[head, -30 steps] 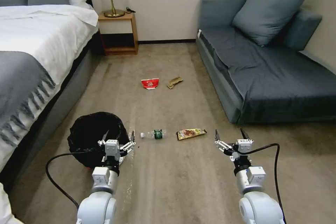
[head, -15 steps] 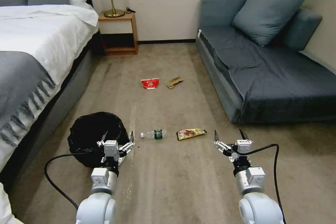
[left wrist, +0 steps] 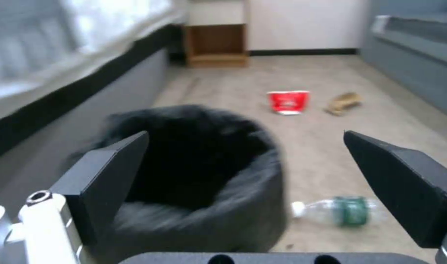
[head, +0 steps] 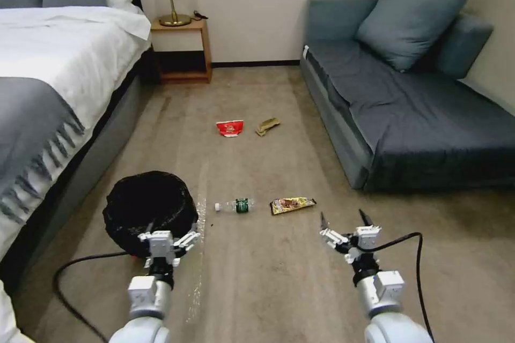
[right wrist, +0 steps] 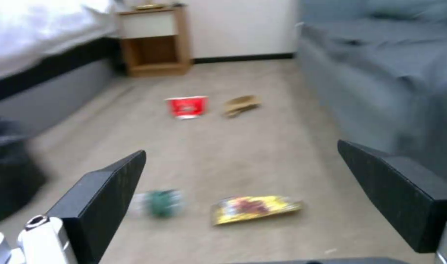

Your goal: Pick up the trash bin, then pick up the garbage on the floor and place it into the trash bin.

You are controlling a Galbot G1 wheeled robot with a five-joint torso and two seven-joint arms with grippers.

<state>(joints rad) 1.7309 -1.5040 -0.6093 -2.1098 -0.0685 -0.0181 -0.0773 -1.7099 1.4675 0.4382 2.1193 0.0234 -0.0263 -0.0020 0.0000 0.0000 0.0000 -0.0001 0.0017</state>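
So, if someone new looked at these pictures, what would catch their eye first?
Probably the trash bin, a round bin with a glossy black liner, standing on the carpet beside the bed, with the open left gripper right at its near rim. Next, the litter: a plastic bottle and a yellow-brown wrapper lie just right of the bin, with a red-and-white snack bag and tan paper scrap farther off. The right gripper hovers open, holding nothing.
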